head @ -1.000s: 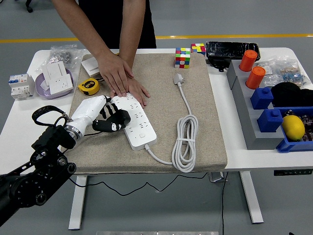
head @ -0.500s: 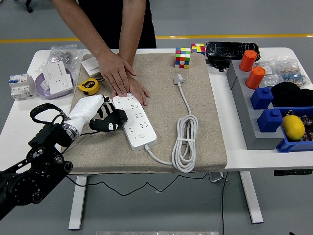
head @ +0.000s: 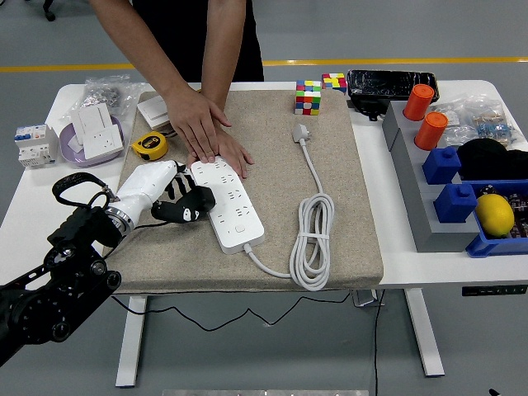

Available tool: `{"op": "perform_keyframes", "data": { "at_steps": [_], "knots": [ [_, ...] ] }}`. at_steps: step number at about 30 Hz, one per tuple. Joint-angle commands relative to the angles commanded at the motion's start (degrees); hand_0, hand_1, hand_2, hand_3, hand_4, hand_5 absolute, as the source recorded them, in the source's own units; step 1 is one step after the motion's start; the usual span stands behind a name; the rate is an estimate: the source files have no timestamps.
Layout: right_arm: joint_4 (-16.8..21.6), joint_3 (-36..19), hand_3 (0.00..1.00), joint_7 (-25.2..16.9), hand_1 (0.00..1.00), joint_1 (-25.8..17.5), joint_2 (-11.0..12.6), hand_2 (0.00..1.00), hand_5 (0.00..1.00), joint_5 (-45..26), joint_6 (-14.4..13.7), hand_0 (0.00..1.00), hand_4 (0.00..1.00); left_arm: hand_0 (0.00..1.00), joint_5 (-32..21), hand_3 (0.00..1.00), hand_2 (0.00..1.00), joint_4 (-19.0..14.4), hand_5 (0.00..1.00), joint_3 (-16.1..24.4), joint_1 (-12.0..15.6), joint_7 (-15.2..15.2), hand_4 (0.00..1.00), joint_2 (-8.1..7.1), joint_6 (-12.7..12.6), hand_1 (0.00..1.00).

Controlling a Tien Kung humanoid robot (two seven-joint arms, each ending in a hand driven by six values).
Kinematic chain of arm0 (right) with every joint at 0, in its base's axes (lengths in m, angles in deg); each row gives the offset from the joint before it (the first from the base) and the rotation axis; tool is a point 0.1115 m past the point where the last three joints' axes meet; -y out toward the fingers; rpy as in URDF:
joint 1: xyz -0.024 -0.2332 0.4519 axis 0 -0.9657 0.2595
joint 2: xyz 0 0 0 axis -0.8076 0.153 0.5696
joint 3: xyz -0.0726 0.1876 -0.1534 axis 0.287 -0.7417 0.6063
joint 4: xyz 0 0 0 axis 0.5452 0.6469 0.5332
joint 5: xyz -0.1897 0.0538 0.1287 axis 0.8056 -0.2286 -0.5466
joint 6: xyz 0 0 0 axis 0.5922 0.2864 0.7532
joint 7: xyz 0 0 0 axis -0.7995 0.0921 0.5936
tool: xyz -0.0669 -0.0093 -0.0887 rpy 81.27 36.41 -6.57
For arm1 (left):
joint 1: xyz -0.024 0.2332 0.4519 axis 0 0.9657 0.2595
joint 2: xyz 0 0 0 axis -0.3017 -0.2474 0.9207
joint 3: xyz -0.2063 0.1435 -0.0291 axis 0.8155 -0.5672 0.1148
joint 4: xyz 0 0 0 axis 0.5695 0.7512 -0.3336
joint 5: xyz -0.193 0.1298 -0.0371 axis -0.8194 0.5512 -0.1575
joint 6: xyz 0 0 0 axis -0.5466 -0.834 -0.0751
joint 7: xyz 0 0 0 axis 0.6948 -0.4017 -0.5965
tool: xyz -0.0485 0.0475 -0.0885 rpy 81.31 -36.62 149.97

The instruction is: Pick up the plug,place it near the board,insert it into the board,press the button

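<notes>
Here, nearest the table's (head: 33,206) front edge, the black left arm comes in from the lower left corner, and its left hand (head: 169,196) lies on the beige mat (head: 346,214). The hand's white back faces up and its black fingers (head: 196,198) are curled around a black plug (head: 188,213), whose tip sits right against the left long edge of the power strip (head: 229,206). The strip is white and lies slantwise on the mat, with its button (head: 239,230) near the end closest to the front edge. From that end a white cable (head: 312,239) runs right of the strip, loops into a coil, then stretches away to a white plug (head: 301,132) lying loose beyond the strip's far end and to its right. A person stands at the far side; both of the person's hands (head: 206,132) press flat, one over the other, on the strip's far end. Left of the strip, on the mat, sits a yellow tape measure (head: 150,145). Beyond the strip to the right stands a colour cube (head: 308,96) at the mat's far edge.
</notes>
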Motion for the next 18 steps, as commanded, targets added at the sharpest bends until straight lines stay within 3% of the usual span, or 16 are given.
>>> {"op": "perform_keyframes", "data": {
  "at_steps": [15, 16, 18],
  "knots": [
    [0.0, -0.28, 0.89, -0.04, 0.929, 0.12, 0.08, 0.867, 0.998, 0.05, 0.06, 0.974, 0.998, 0.42, -1.2, 0.314, 0.31, 0.38, 0.002, -0.02, -0.27, 0.45, 0.212, 0.04, 0.5, 0.383],
    [0.0, -0.3, 0.891, -0.02, 0.929, 0.11, 0.08, 0.867, 0.998, 0.06, 0.09, 0.975, 0.998, 0.537, -1.55, 0.452, 0.497, 0.4, 0.002, -0.03, -0.24, 0.56, 0.409, 0.02, 0.58, 0.554],
    [0.0, -0.27, 0.891, -0.02, 0.929, 0.1, 0.08, 0.867, 0.998, 0.04, 0.11, 0.975, 0.998, 0.537, -1.99, 0.452, 0.497, 0.51, 0.002, 0.07, -0.23, 0.65, 0.409, 0.02, 0.89, 0.554]
  ]
}}
